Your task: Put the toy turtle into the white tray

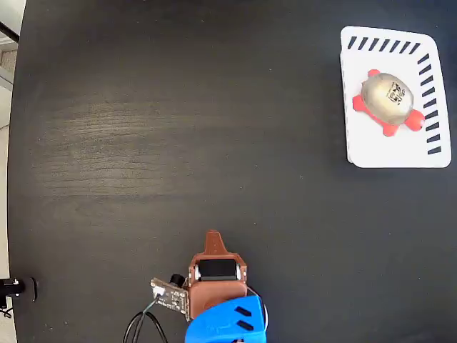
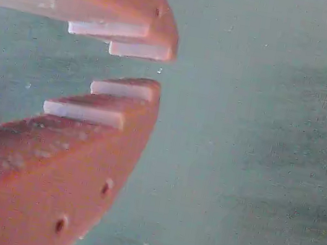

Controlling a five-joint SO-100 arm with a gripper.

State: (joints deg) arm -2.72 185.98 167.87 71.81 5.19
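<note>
Gripper [image 1: 213, 236] at desk's bottom edge, near middle; in wrist view fingers [image 2: 125, 91] narrowly parted, holding nothing. Turtle [image 1: 387, 101] sits inside white tray [image 1: 371, 150] at desk's top right corner.

My arm [image 1: 214, 275] is brown with a blue base, black cables; my orange fingers [image 2: 123, 27] carry white ridges.
</note>
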